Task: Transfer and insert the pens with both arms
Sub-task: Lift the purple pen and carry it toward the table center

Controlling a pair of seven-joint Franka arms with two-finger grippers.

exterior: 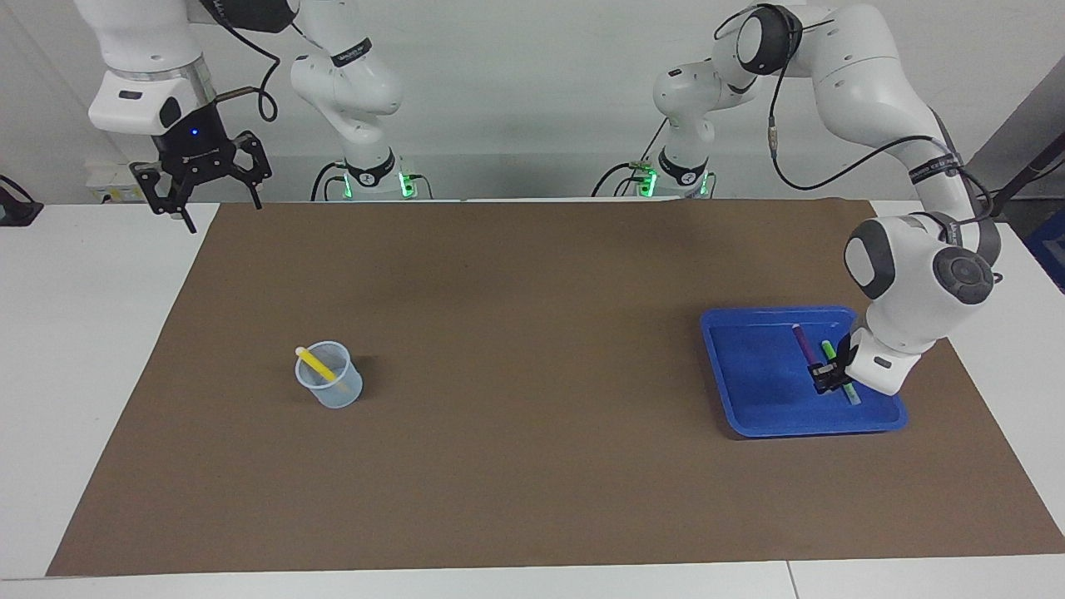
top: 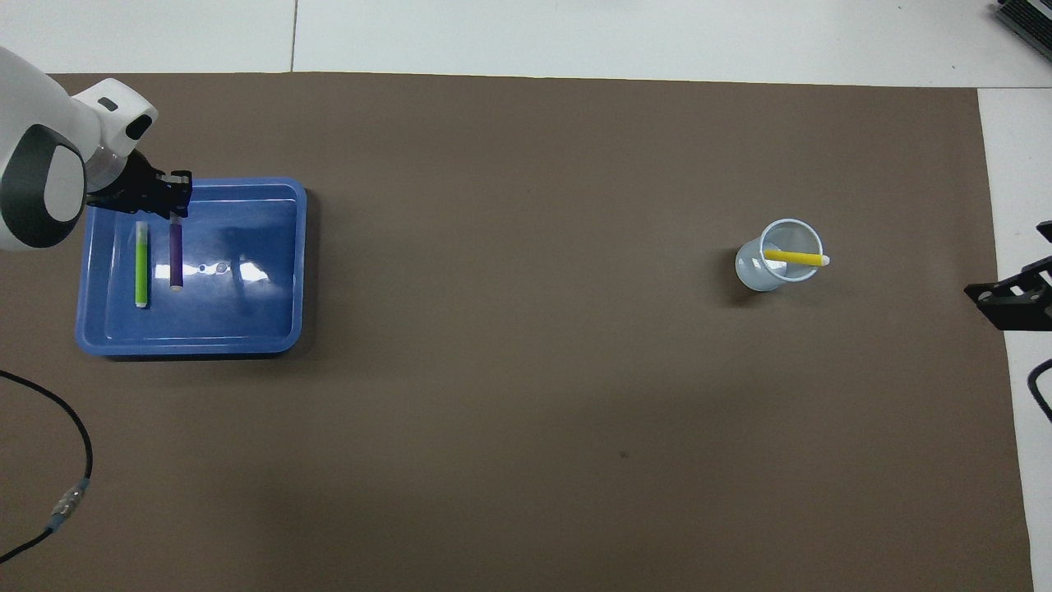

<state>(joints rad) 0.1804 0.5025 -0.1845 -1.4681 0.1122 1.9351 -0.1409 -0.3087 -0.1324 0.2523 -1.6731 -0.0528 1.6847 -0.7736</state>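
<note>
The yellow pen (exterior: 316,363) (top: 795,257) leans inside a clear cup (exterior: 331,389) (top: 754,270) toward the right arm's end of the mat. The green pen (exterior: 839,370) (top: 141,267) lies flat in a blue tray (exterior: 757,374) (top: 246,312) toward the left arm's end. My left gripper (exterior: 825,376) (top: 160,204) is raised over the tray, holding the purple pen by its end farther from the robots. My right gripper (exterior: 218,206) (top: 1017,294) is open and empty, raised over the mat's edge at its own end.
A brown mat (exterior: 532,333) (top: 526,411) covers most of the white table. A black cable (top: 74,427) from the left arm hangs over the mat near the robots. Nothing else stands between the cup and the tray.
</note>
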